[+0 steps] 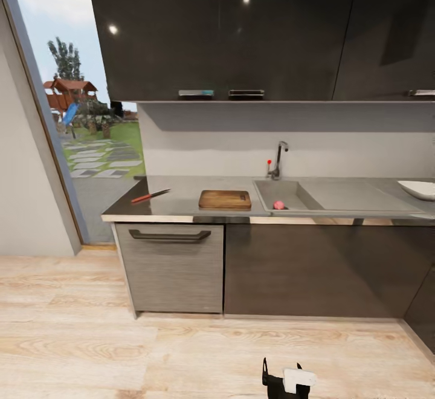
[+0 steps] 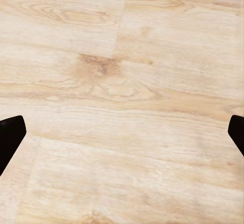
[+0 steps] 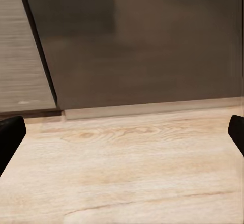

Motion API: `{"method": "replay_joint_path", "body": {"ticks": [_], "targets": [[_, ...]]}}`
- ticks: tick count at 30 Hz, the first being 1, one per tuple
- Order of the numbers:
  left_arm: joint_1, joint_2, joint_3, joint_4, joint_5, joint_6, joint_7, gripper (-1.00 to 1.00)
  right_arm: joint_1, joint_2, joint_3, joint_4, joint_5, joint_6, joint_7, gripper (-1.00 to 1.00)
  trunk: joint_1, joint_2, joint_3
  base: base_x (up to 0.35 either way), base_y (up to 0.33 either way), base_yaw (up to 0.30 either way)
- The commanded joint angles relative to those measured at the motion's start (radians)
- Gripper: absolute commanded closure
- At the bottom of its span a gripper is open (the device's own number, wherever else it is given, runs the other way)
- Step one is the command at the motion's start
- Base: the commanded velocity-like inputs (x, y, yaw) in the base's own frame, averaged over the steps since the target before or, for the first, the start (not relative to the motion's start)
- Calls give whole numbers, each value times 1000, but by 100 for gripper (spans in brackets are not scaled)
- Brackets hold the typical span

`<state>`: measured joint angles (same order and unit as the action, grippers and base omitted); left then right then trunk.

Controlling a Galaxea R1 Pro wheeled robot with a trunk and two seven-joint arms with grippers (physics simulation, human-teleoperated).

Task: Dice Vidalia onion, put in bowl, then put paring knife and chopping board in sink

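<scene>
Kitchen countertop [image 1: 181, 202] stood far ahead—Vidalia onion [image 1: 278, 205] in the sink [image 1: 290, 193], right of centre; both pincers—left gripper [image 2: 122, 137], right gripper [image 3: 122, 137]—gaped wide, empty.

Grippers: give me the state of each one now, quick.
Left gripper: open, holding nothing, wooden floor between its fingertips.
Right gripper: open, holding nothing, facing the dark cabinets.

Light wooden plank flooring [image 1: 121, 350] is running up to dark glossy base cabinets [image 1: 314, 269] and a grey striped drawer front [image 1: 172, 275] with a dark handle. Dark upper cabinets [image 1: 241, 30] are reflecting ceiling lights. A tall window [image 1: 84, 103] is showing a garden. A pale wall [image 1: 338, 151] is backing the counter.
</scene>
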<state>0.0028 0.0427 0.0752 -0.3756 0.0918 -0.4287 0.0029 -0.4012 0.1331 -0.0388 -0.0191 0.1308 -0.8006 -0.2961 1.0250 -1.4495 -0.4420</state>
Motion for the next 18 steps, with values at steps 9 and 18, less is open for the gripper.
{"method": "replay_joint_path", "body": {"ticks": [9, 18], "targets": [[0, 0, -3, -2, 9, -2, 0, -100, -1, 0, -4, 1, 10, -1, -8, -100, 0, -1, 8, 0, 0, -180], [0, 0, -3, -2, 9, -2, 0, -100, -1, 0, -4, 1, 10, -1, -8, -100, 0, -1, 19, 0, 0, -199]]}}
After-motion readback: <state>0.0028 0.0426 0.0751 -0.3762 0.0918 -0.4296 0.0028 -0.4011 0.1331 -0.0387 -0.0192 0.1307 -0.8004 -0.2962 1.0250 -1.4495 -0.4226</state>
